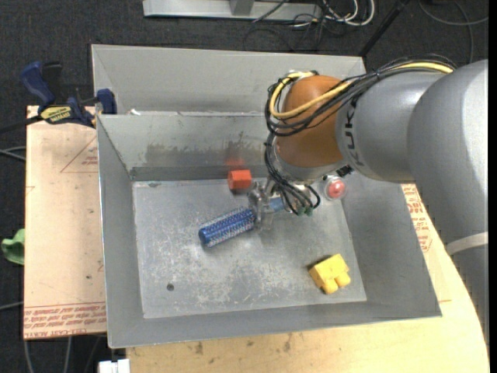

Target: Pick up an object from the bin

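My gripper (pixel 262 206) hangs low in the middle of the bin, just below the orange wrist cover. Its metal tip sits at the right end of a blue ribbed brush-like stick (pixel 227 228) that lies slanted on the bin floor. The tip touches or nearly touches that end. A small orange-red block (pixel 240 179) lies just up and left of the gripper, near the back wall. A yellow toy block (pixel 330 273) rests apart at the front right.
A small red and white round thing (pixel 335 188) lies to the right of the gripper, half under the arm. The arm covers the bin's back right part. Bare floor spreads at the front left.
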